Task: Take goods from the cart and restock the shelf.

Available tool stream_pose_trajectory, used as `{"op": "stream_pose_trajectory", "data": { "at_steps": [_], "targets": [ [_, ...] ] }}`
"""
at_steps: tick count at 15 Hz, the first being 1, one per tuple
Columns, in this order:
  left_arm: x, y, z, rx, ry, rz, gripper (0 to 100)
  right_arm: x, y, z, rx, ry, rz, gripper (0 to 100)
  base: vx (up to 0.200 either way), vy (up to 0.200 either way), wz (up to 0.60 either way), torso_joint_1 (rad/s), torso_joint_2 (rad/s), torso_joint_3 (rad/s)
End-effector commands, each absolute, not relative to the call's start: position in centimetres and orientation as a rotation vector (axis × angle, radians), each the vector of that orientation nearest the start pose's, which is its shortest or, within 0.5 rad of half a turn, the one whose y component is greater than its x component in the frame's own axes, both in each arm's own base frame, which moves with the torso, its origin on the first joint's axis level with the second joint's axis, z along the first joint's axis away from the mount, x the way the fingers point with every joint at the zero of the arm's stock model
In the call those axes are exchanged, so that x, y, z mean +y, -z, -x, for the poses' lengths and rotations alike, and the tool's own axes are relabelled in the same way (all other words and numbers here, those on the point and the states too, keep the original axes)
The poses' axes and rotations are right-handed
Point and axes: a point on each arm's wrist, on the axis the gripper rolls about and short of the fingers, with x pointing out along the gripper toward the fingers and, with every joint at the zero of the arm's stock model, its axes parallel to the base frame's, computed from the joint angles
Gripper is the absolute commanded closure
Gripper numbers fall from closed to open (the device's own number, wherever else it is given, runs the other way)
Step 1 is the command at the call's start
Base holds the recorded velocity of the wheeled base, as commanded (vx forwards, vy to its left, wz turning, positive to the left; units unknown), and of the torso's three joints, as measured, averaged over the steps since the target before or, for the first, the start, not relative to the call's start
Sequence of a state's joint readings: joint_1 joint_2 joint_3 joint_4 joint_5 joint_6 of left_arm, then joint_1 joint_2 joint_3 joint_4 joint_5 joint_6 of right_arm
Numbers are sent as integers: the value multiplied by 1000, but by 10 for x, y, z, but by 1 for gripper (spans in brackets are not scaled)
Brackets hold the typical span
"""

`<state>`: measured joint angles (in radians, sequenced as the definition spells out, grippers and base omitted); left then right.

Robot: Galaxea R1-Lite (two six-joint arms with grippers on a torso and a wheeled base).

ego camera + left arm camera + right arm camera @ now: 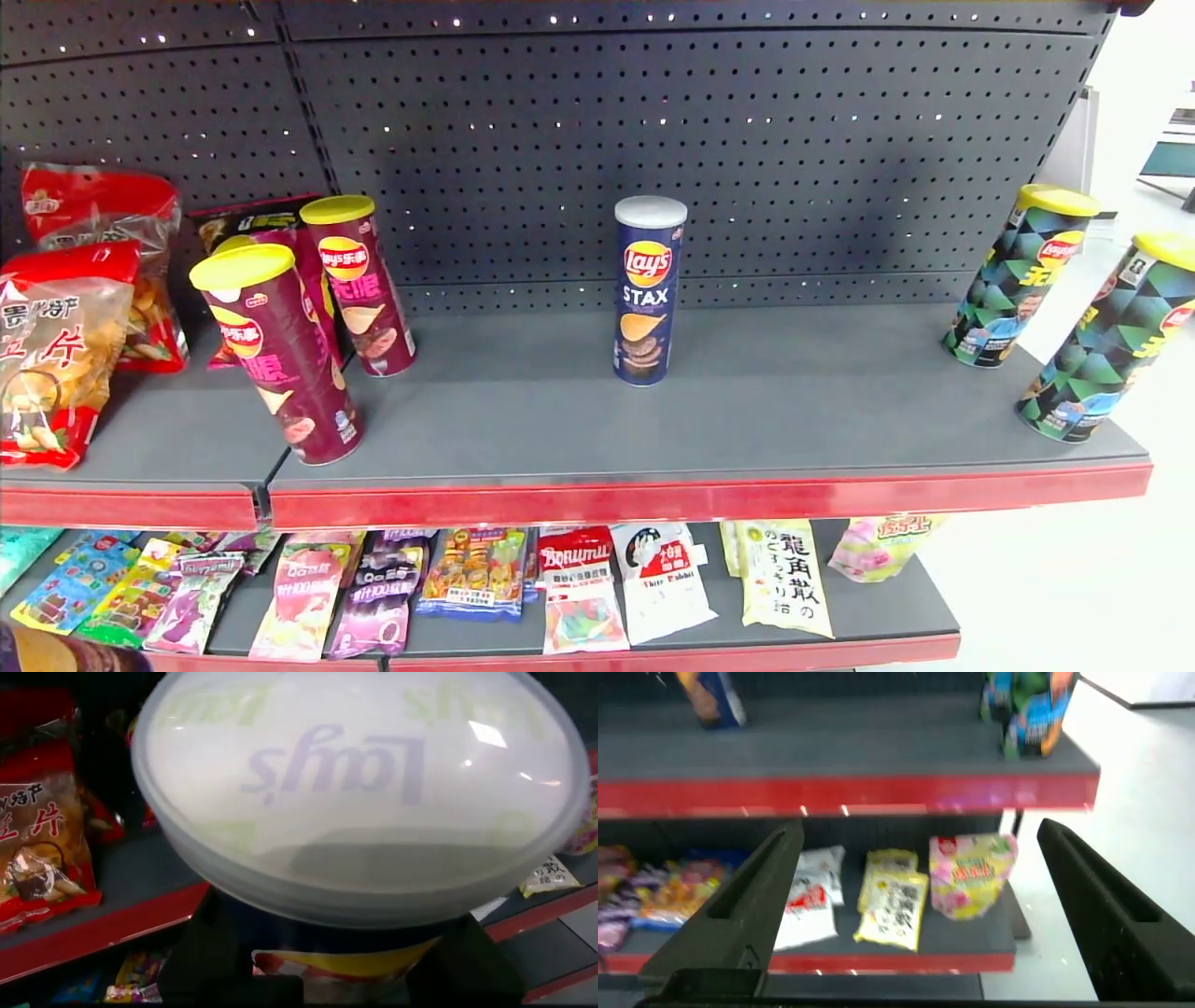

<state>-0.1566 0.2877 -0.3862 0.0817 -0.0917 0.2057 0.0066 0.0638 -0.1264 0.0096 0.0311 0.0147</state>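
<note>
RESTOCK IN PROGRESS: L gripper (pixel 346 961) clamps a clear-lidded chip can (pixel 360 793) by its body, lid toward the wrist cam. The can sits out in front of the red shelf lip (pixel 103 933), not yet on the top shelf (pixel 747 411). R gripper (pixel 920 849) hangs w/ jaws wide, holding nothing, facing snack packets (pixel 896 896) on the lower tier. Up top, a blue can (pixel 646 289) stands at centre, maroon cans (pixel 280 355) at 9 o'clock, green-patterned cans (pixel 1022 275) at 3. Best approach, prob.: carry it upright, clear the lip, land it between blue and green cans, and get the base flat before release. A tilted drop could topple its neighbours.
</note>
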Motion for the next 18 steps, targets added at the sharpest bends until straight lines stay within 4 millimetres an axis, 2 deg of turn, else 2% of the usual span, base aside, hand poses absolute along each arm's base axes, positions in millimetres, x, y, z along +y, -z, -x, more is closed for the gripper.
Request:
{"op": "stream_pose_trajectory", "data": {
  "at_steps": [1, 2, 3, 5, 6, 7, 8, 10, 12, 13, 18],
  "targets": [
    [1, -175, 19, -36, 247, -204, 100, 5, -204, -22, 96, -246, 3, 0, 0, 0, 0, 0, 0, 0],
    [1, -175, 19, -33, 245, -204, 100, 7, -195, -27, 133, -297, 50, 0, 0, 0, 0, 0, 0, 0],
    [1, -175, 19, -33, 244, -204, 100, 10, -192, -44, 200, -331, 68, 0, 0, 0, 0, 0, 0, 0],
    [1, -174, 19, -27, 226, -211, 100, 22, -205, -73, 230, -461, 116, 0, 0, 0, 0, 0, 0, 0],
    [1, -174, 19, -27, 224, -211, 100, 23, -205, -74, 233, -466, 117, 0, 0, 0, 0, 0, 0, 0],
    [2, -176, 17, -21, 179, -213, 100, 38, -217, -115, 313, -511, 102, 0, 0, 0, 0, 0, 0, 0],
    [1, -178, 14, -5, 180, -212, 100, 48, -227, -142, 322, -524, 83, 0, 0, 0, 0, 0, 0, 0],
    [1, -179, 12, 1, 182, -195, 100, 73, -229, -184, 332, -578, 81, 0, 0, 0, 0, 0, 0, 0],
    [1, -176, 14, -2, 186, -168, 100, 86, -221, -207, 313, -597, 83, 0, 0, 0, 0, 0, 0, 0],
    [2, -174, 16, -6, 175, -161, 100, 95, -214, -225, 284, -601, 84, 0, 0, 0, 0, 0, 0, 0],
    [2, -175, 14, -1, 179, -163, 100, 115, -206, -270, 232, -601, 54, 0, 0, 0, 0, 0, 0, 0]
  ]
}}
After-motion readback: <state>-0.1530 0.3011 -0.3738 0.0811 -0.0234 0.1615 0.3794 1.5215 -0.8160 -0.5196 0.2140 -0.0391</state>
